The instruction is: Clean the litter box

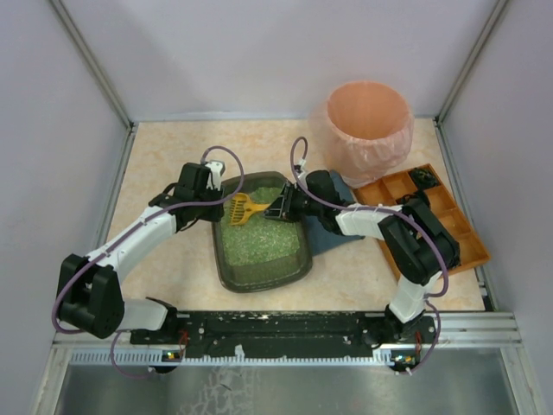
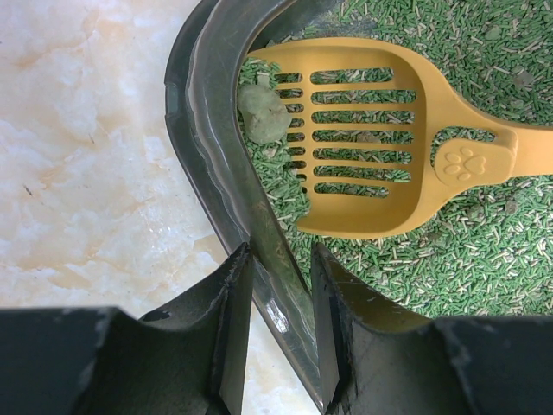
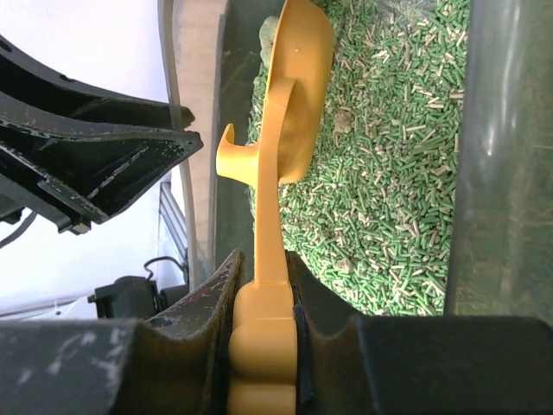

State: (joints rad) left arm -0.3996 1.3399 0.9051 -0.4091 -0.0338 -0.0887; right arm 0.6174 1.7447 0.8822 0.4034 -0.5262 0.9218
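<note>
The litter box (image 1: 259,283) lies near the middle of the worktop (image 1: 164,151), between the 2 arms, with green pellet litter (image 1: 259,242) spread across its floor.

The left fingers (image 2: 226,328) sit at the box's far-left corner. They are drawn in to a narrow gap, and the raised dark rim (image 2: 216,130) runs up through that gap. 1 finger is on the outer side, over the worktop, and the other is on the inner side, over the litter, so the pair pinches the rim.

The right fingers (image 3: 203,311) are pressed nearly together on the handle of a yellow slotted scoop (image 2: 371,138). The handle's thick rounded end fills the space between the 2 pads. The scoop reaches from that grip across the far end of the box, and its head sits low over the litter near the left fingers. A pale greenish clump (image 2: 263,112) rests at the front lip of the scoop, against the inner wall of the box.

To the right of the box, a blue cloth (image 1: 324,240) lies partly under the right arm. A round bin with a pink liner (image 1: 367,130) stands at the far right of the worktop. An orange compartmented tray (image 1: 458,246) lies just in front of it.
</note>
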